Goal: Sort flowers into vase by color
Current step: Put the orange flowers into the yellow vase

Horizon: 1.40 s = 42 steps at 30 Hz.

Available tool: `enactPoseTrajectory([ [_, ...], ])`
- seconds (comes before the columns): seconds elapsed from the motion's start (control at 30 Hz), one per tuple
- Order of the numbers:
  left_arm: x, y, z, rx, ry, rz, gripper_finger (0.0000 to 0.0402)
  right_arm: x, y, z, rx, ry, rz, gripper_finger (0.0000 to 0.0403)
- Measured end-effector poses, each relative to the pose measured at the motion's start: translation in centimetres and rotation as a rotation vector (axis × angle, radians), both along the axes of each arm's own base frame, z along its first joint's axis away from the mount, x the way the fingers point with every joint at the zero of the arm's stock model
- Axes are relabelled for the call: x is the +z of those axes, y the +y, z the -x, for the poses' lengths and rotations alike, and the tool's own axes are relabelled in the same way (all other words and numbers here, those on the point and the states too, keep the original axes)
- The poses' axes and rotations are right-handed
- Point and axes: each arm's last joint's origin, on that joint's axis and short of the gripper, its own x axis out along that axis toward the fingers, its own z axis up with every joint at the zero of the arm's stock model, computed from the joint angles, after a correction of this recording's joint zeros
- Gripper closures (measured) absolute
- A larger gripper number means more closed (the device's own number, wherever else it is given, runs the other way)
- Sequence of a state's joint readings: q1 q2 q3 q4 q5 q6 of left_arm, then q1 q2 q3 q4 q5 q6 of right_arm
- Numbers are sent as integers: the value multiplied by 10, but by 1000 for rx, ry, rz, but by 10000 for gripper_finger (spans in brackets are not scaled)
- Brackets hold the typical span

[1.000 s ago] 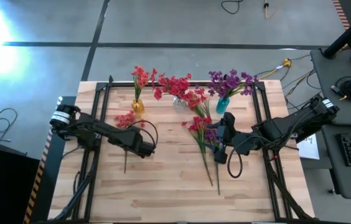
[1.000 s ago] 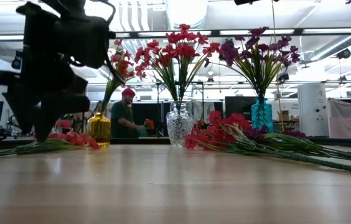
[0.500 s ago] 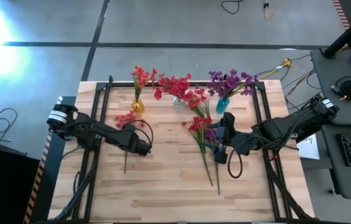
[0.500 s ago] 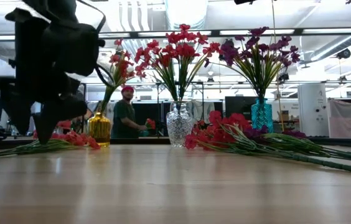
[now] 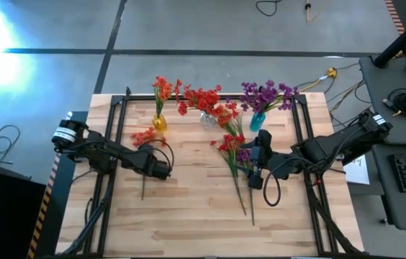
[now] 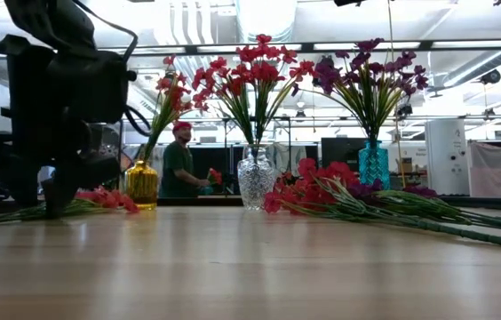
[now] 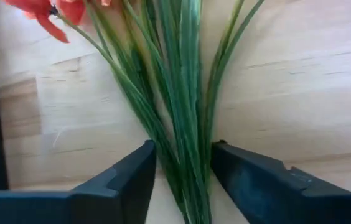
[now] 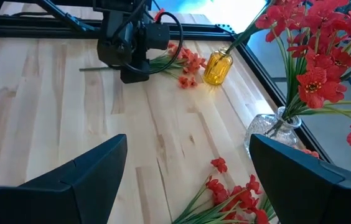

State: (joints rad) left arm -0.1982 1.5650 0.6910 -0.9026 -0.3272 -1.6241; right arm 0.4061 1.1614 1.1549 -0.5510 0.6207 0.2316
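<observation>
An orange-red sprig lies flat on the wood at the table's left, blossoms toward the far edge. My left gripper comes down over the sprig's green stems and is closing on them. A yellow vase holds orange-red flowers, a clear glass vase red ones, and a teal vase purple ones. Loose red and purple flowers lie in a heap right of centre. My right gripper hangs open above that heap and holds nothing. My left gripper has the sprig's bundle of stems between its two fingers, one finger on each side. The fingers come steeply from above and lie across the stems, well below the blossoms. The sprig lies on the table.
Black frame rails run along the table's left and right sides. The near half of the table is bare wood. A person stands in the room beyond the far edge.
My left gripper has gone down and a little toward the table's left edge, settling over the sprig's stems, and has rolled slightly. The sprig lies where it was. My right arm has kept still.
</observation>
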Motion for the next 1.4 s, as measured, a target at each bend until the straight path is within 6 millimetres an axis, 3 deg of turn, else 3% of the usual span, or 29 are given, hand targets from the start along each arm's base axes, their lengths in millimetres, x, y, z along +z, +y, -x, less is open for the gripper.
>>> enactPoseTrajectory([
  [0.43, 2, -3, 1, -34, 5, -8, 391, -1, 0, 0, 0, 5, 2, 74],
  [0.7, 18, -36, 3, -115, -30, 92, 400, -4, -1, 2, -1, 43, 16, 74],
  [0.9, 42, -78, -3, -363, -140, 57, 401, -5, 0, 3, 4, 47, 23, 74],
  [1.1, 75, -119, -7, -711, -339, -239, 401, -20, 0, 4, 5, 85, 34, 74],
  [1.4, 118, -144, -10, -891, -490, -694, 402, -41, 1, 7, -25, 119, 5, 74],
])
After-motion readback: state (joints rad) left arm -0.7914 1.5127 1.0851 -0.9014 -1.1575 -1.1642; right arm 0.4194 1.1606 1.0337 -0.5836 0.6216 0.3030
